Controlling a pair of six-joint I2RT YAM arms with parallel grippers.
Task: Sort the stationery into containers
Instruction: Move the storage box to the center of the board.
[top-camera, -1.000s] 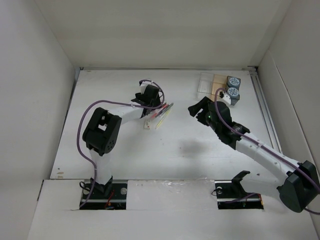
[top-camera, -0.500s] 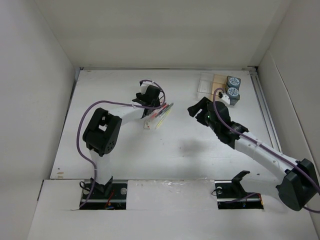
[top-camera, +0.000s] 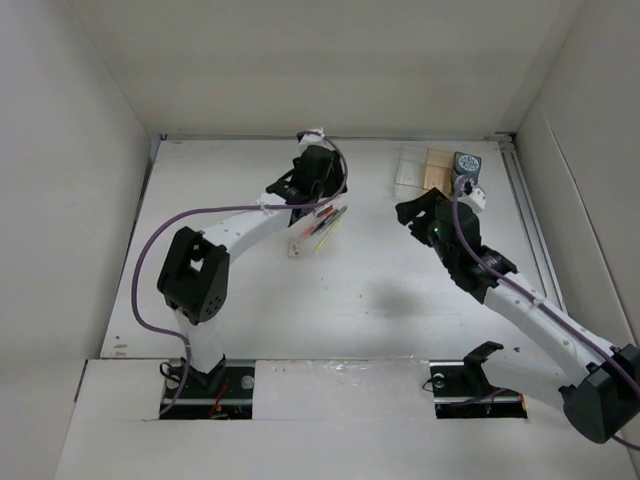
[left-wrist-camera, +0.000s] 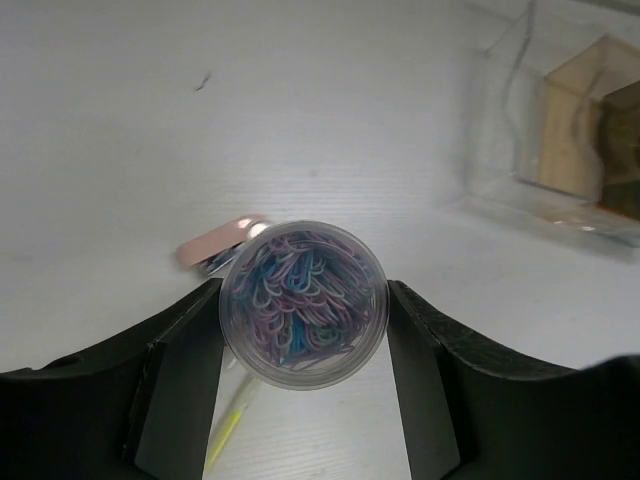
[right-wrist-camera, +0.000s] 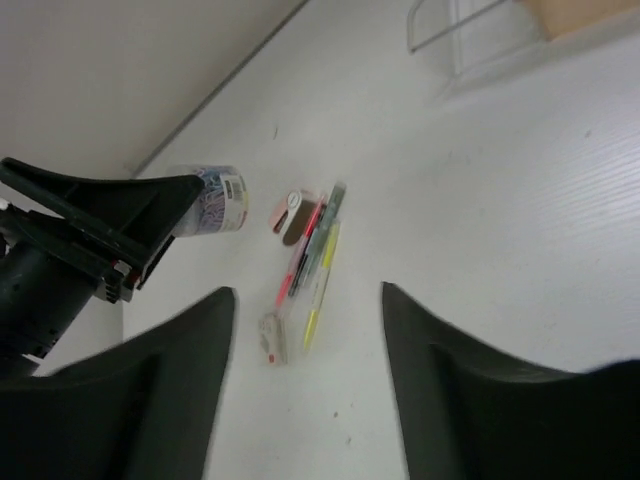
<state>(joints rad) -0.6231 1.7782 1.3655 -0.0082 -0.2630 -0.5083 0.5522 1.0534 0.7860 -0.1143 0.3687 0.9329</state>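
My left gripper (top-camera: 318, 172) is shut on a small round clear pot (left-wrist-camera: 303, 322) full of blue and purple paper clips and holds it above the table; the pot also shows in the right wrist view (right-wrist-camera: 215, 200). Red, yellow-green and dark pens (top-camera: 323, 224) lie side by side just below it, with a tiny beige block (top-camera: 297, 247) at their near end. The three-part organiser (top-camera: 428, 166) stands at the back right, with a blue-grey roll (top-camera: 466, 163) in its dark section. My right gripper (right-wrist-camera: 308, 385) is open and empty, beside the organiser.
A pink oval piece (left-wrist-camera: 213, 245) lies on the table under the pot, by the pens (right-wrist-camera: 315, 250). The clear compartment (left-wrist-camera: 505, 140) and tan compartment (left-wrist-camera: 575, 140) sit ahead to the right of the left gripper. White walls enclose the table.
My left gripper has lifted away from the pens with the pot and moved toward the back and right. My right arm has swung right, closer to the organiser.
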